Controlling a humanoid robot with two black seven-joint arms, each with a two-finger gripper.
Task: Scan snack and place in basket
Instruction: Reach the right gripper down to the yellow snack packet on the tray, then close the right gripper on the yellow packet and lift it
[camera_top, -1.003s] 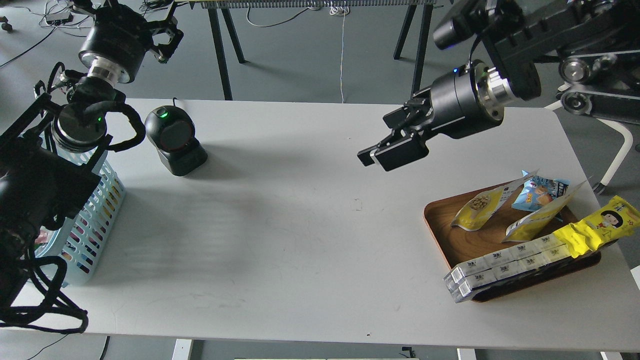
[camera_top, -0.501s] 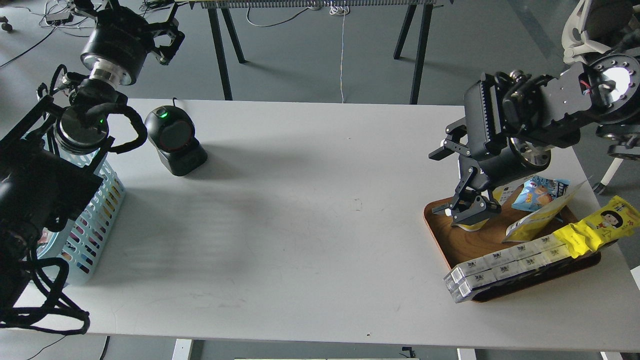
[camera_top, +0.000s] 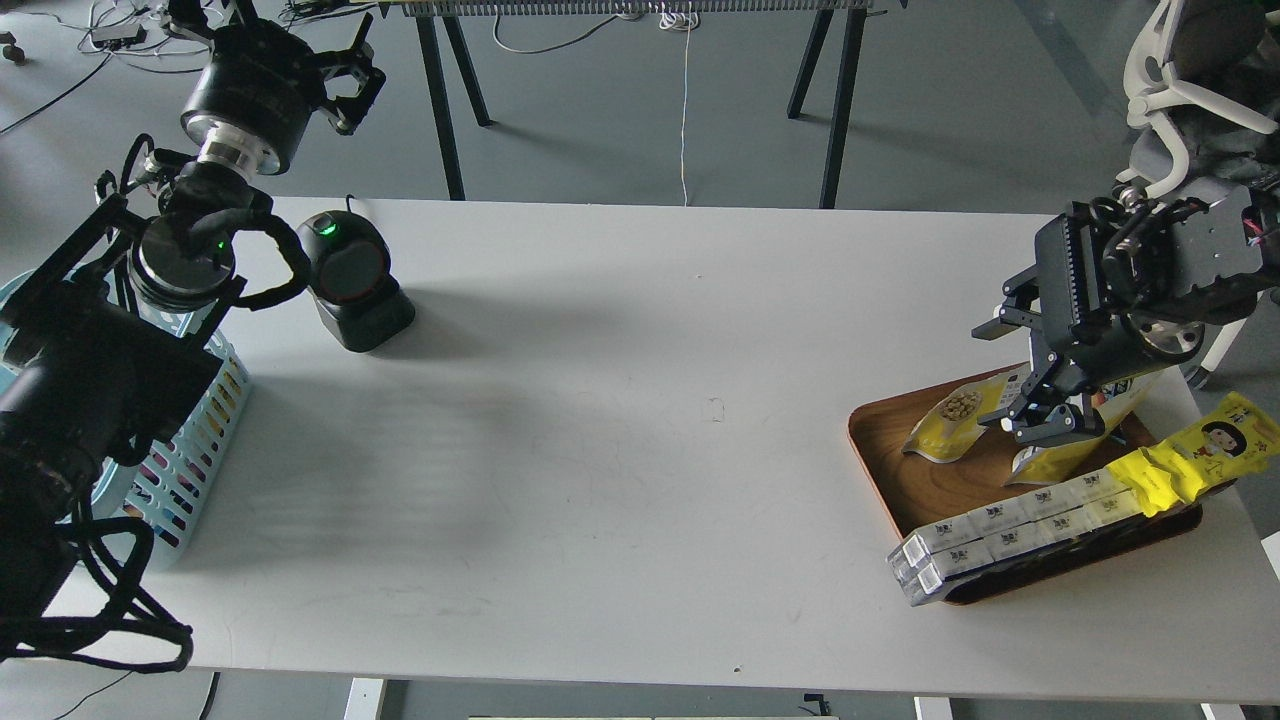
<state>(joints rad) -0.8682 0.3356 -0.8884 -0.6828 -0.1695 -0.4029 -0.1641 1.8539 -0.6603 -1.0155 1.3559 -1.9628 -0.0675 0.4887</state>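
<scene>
Task barely begun: nothing scanned, though items are already in the basket. The snack pouch (camera_top: 955, 420) lies on the wooden tray (camera_top: 905, 480) at approx 3 o'clock on the table (camera_top: 620, 400). My right gripper (camera_top: 1045, 425) hangs just right of the pouch, jaws spread, holding nothing. Barcode scanner (camera_top: 350, 280) sits at 10 o'clock; the blue basket (camera_top: 190, 440) at 9 o'clock. My left gripper (camera_top: 345, 75) is up at 11 o'clock; jaws open. Vs half a sec ago: right gripper was over the pouch, now shifted right; left arm nudged right.

The white counter (camera_top: 640, 500) carries three things — scanner (camera_top: 352, 280) back-left, basket (camera_top: 190, 440) left, wooden tray (camera_top: 930, 490) right.
</scene>
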